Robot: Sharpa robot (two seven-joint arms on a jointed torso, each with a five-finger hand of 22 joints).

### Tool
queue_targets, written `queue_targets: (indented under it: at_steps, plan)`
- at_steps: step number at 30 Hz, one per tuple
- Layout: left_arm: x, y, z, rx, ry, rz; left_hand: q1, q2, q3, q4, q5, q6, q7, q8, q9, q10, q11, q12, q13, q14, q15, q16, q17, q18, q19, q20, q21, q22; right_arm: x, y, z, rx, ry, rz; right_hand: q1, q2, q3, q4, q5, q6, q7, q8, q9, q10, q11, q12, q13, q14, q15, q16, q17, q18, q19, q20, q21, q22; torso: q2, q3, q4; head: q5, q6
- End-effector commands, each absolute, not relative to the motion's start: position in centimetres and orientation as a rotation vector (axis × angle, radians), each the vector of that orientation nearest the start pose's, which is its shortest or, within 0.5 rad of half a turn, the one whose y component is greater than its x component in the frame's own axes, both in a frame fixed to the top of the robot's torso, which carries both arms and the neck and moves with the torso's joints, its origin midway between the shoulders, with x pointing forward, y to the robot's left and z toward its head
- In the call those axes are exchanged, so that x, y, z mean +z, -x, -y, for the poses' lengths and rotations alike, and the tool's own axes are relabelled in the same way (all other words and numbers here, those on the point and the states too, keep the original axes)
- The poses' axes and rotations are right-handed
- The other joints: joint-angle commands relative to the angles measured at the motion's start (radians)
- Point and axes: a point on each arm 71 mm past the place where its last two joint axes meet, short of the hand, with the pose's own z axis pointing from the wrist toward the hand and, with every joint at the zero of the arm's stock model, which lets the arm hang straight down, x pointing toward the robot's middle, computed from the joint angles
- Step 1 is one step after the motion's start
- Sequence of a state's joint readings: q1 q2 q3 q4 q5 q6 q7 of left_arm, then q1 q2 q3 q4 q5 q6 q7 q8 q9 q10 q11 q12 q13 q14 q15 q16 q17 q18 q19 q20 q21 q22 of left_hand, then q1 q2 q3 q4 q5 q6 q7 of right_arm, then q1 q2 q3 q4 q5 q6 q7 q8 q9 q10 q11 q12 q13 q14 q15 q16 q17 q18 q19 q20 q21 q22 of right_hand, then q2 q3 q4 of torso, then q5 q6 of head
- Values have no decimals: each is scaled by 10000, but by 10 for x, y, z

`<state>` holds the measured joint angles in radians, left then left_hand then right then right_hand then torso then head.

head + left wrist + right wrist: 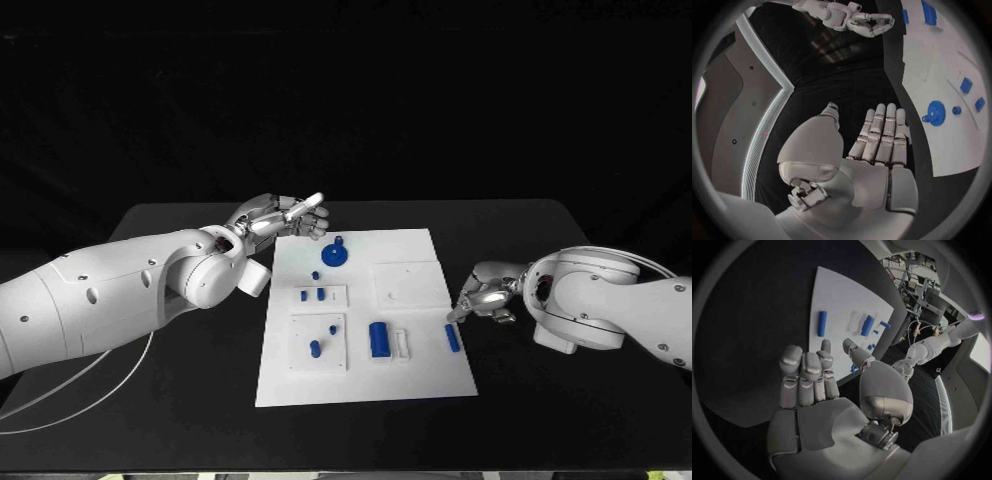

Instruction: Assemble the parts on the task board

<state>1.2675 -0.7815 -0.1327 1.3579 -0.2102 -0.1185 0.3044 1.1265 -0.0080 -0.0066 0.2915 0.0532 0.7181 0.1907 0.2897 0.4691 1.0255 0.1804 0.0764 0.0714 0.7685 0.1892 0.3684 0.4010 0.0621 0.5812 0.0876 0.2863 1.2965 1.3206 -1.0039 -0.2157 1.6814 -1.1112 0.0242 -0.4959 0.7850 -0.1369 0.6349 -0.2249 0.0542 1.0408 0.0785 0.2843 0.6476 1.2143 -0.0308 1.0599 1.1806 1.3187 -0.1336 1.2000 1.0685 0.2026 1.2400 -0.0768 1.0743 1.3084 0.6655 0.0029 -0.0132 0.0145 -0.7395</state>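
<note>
I have both hands empty, left hand (283,217) off the task board's (418,380) far-left corner, right hand (486,298) beside its right edge with fingers bent, while blue parts (381,339) lie loose, so assembly looks barely begun.

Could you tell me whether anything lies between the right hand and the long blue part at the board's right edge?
Nothing visible does: the right hand hovers just beside the long blue part, with only bare task board between them.

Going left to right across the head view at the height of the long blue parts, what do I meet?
Left white arm → small blue peg on the lower-left white tile → wide blue block → slim blue bar → right robot hand.
</note>
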Motion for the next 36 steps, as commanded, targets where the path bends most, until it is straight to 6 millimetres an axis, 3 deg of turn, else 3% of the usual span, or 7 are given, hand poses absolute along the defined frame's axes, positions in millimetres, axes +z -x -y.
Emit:
queue_targets:
  at_steps: [1, 7, 14, 20, 31, 36]
  plan:
    - [-190, -513, -211, -14984, 8446, -16690, 120, -5, -58, 9, 35, 89, 128, 61, -15, 77, -19, -19, 4, 65, -10, 71, -7, 120, 70, 2, -63, 19, -221, -441, 260, 2377, -1081, -22693, 96, -34, 6, 27, -38, 161, -27, 61, 41, 207, -39, 197, 122, 33, -37, -19, 13, 592, 74, 34, -19, 34, -7, -3, 2, -107, 12]
    - [-190, -513, -210, -15014, 8434, -16709, 128, -2, -63, 10, 36, 93, 128, 62, -17, 82, -20, -19, 4, 69, -12, 74, -8, 120, 76, 0, -65, 22, -229, -440, 257, 1854, -736, -22644, 61, -87, 2, 148, -43, 333, -100, 164, 152, 586, -109, 718, 496, 34, -93, 2, 27, 592, 89, 44, -6, 41, 5, 5, 19, -184, 49]
    - [-190, -512, -209, -15053, 8418, -16732, 135, 2, -68, 11, 35, 96, 127, 64, -19, 87, -21, -19, 4, 73, -14, 76, -8, 119, 82, -2, -68, 25, -246, -439, 251, 1635, -495, -22807, -10, -157, -1, 259, -47, 353, -118, 178, 196, 596, -128, 744, 517, 31, -111, 13, 32, 592, 97, 47, 0, 43, 10, -11, 28, -231, 32]
    - [-190, -512, -209, -15046, 8423, -16734, 140, 3, -75, 13, 35, 98, 126, 64, -22, 90, -22, -20, 3, 76, -15, 78, -9, 118, 86, -3, -70, 28, -252, -438, 242, 1717, -264, -22892, -28, -179, 14, 313, -48, 345, -122, 173, 212, 579, -132, 728, 508, 29, -118, 15, 34, 592, 97, 45, 0, 43, 9, 1, 28, -204, -11]
    - [-190, -512, -210, -15066, 8419, -16761, 142, 4, -84, 14, 35, 100, 126, 64, -25, 92, -22, -22, 2, 76, -15, 78, -11, 116, 91, -4, -75, 31, -258, -437, 231, 1677, 270, -22798, -9, -170, 40, 331, -48, 339, -124, 171, 223, 561, -135, 709, 497, 27, -121, 16, 34, 592, 96, 41, -1, 43, 6, -12, 24, -178, -30]
    - [-190, -512, -210, -15054, 8426, -16753, 141, 2, -88, 15, 34, 100, 126, 63, -26, 92, -22, -22, 2, 75, -15, 77, -11, 115, 92, -4, -76, 31, -261, -437, 225, 1227, 1293, -22483, 284, -133, 254, 233, -52, 336, -133, 170, 255, 540, -144, 690, 489, 22, -132, 17, 34, 592, 93, 14, 0, 45, 6, -4, 30, -157, -44]
